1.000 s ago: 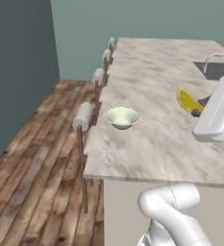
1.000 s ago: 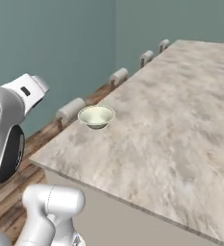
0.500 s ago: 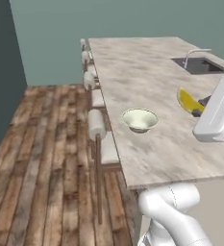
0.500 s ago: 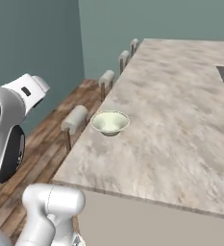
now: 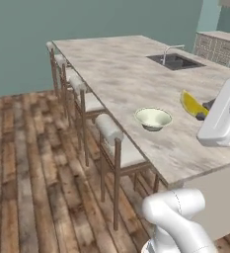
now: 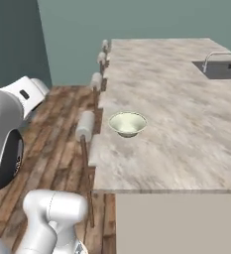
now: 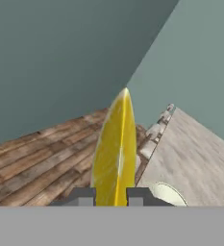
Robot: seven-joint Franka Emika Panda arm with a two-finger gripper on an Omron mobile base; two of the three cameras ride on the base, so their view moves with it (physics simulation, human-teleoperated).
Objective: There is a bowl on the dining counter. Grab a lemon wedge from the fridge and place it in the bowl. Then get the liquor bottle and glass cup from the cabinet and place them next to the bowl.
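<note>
Lemon wedge clamped between gripper fingers, held up close to robot, short of counter and bowl; bowl set near counter edge, stools lined alongside.

A home kitchen.
A long marbled dining counter with an inset sink, cushioned wooden stools alongside, plank floor, teal walls.

Arm raised, hand level. Gripper clamped on lemon wedge, which sticks out past the 2 fingertips.
</note>
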